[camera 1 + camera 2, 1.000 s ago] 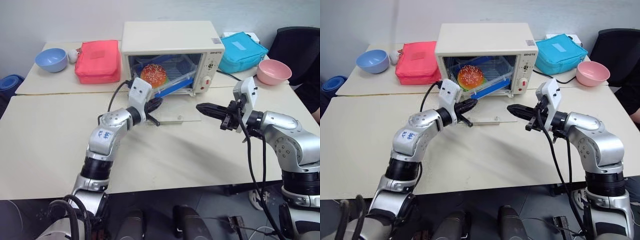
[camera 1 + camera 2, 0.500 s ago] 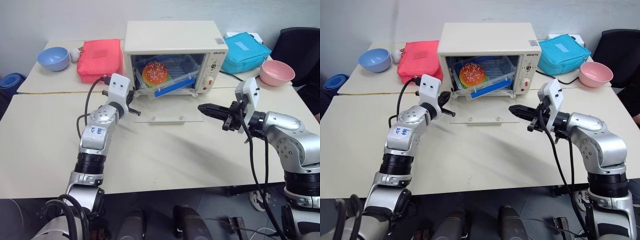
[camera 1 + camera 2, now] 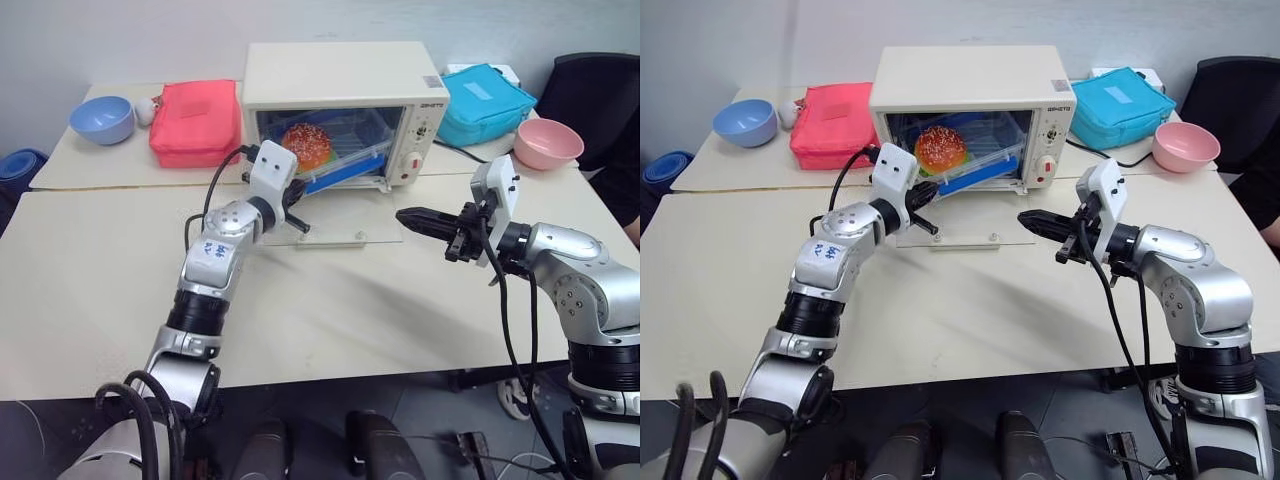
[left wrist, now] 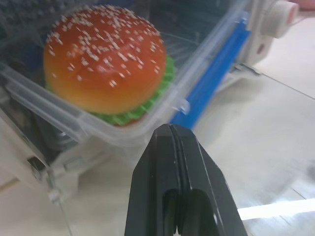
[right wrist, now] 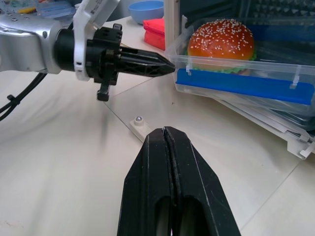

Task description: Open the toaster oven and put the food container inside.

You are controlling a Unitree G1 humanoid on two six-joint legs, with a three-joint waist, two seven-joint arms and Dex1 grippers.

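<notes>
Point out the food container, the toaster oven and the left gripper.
food container (image 5: 246, 81), right wrist view, blue side clip.
toaster oven (image 3: 340, 75), left eye view, cream top panel.
left gripper (image 5: 165, 68), right wrist view, tip of shut jaws.

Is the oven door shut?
No, the oven door lies flat open on the table, with the container and its burger sitting in the opening.

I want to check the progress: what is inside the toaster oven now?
Inside the toaster oven sits the clear food container, tilted, its front edge sticking out over the open glass door. A sesame burger lies inside it. The oven floor beneath the container is covered.
</notes>
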